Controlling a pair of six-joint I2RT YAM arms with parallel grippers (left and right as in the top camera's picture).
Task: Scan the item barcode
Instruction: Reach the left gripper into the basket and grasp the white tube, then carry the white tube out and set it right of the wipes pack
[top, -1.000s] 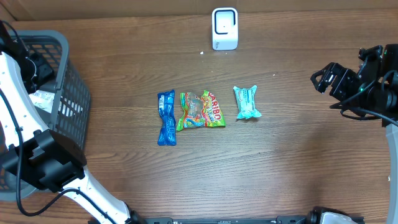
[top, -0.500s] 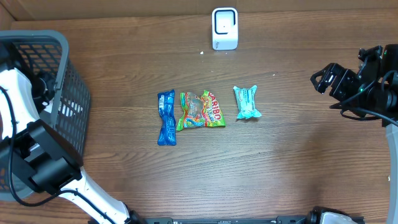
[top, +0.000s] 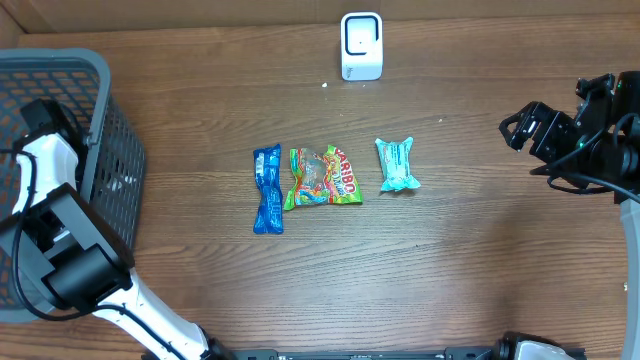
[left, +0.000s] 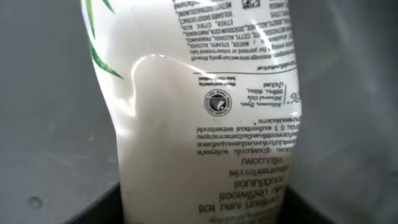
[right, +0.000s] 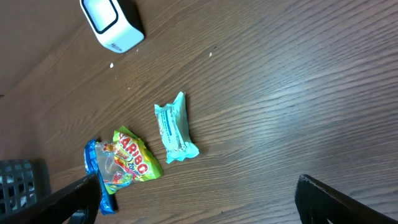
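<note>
Right against the left wrist camera is a white, glossy squeeze tube (left: 205, 124) of soft plastic. It fills the middle of that view against plain grey. Its skin is dented in a broad crease. It carries lines of small black print that read upside down, a round black seal mark, and thin green leaf strokes at the upper left. Its lower end runs down between the two dark fingers of the left pincer (top: 47, 118). I cannot tell whether they are pressing on it.

From overhead, that pincer is down inside the dark grey plastic mesh basket (top: 110, 150) at the left end of the brown wooden counter (top: 450, 260). The arm hides the tube there.

Mid-counter lie a blue foil packet (top: 267, 188), touching a green-and-red Haribo gummy bag (top: 324, 176), and, slightly apart, a teal wrapped bar (top: 396, 164). The right pincer (top: 520, 125) hangs at the right edge, spread wide and empty. At the far edge stands a white box-shaped scanner (top: 361, 45).
</note>
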